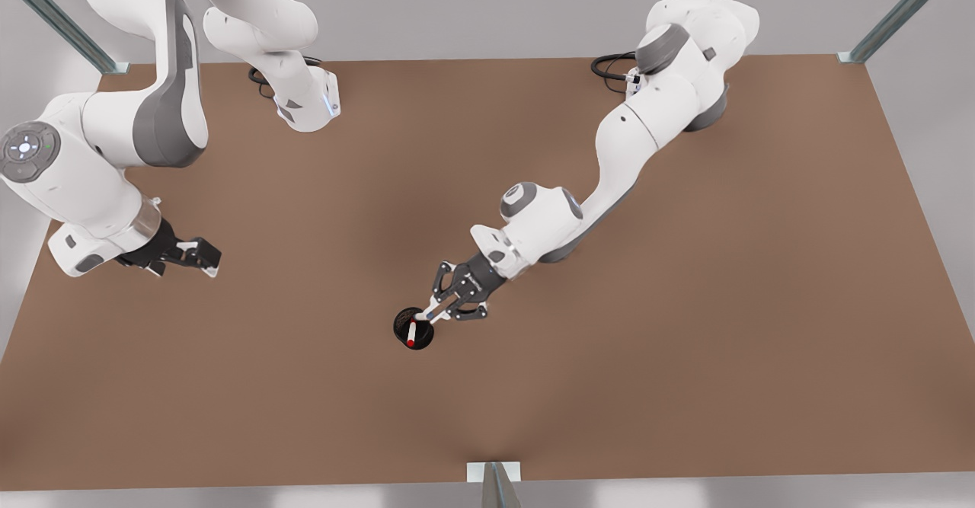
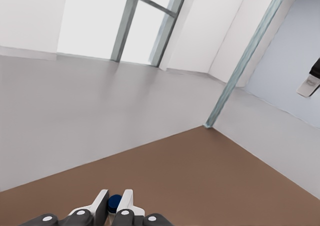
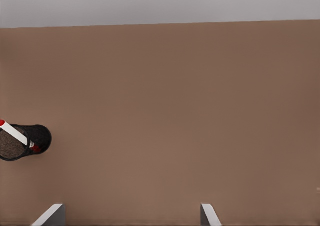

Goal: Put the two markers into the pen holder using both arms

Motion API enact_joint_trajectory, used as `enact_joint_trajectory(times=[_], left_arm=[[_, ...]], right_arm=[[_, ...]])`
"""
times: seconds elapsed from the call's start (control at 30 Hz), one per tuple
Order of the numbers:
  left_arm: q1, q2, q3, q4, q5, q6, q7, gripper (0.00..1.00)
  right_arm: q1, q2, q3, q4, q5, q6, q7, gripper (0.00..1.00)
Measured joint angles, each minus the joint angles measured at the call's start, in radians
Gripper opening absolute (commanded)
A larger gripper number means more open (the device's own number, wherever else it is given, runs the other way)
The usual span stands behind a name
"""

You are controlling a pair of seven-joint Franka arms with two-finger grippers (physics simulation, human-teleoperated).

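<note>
Blue-capped marker (image 2: 114, 202) sat pinched in my left gripper (image 1: 443, 311) at the pen holder's (image 1: 397, 325) two o'clock rim, red-capped marker (image 1: 411, 334) inside, while my right gripper (image 1: 199, 257) waited, fingers apart, far toward nine o'clock.

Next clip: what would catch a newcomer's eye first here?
The left gripper at mid-table, holding the blue marker right beside the pen holder, where the red marker already stands. The right gripper waits open at the front view's left.
</note>
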Motion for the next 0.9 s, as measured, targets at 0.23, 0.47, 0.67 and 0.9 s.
enact_joint_trajectory(times=[0.23,0.47,0.67,0.9], left_arm=[[-0.087,0.087,0.08,0.056,0.009,0.093,0.002,0.21],[-0.139,0.132,0.106,0.078,0.012,0.155,0.003,0.21],[-0.177,0.153,0.112,0.078,0.018,0.198,-0.004,1.0],[0.105,-0.058,0.046,0.039,0.01,-0.07,-0.048,1.0]], right_arm=[[0.003,-0.001,0.003,0.0,0.0,-0.016,-0.023,1.0],[0.001,-0.001,0.003,-0.002,-0.001,-0.021,-0.04,1.0],[0.0,-0.001,0.003,-0.002,-0.001,-0.023,-0.051,1.0],[-0.007,-0.001,0.003,-0.005,-0.001,-0.024,-0.061,1.0]])
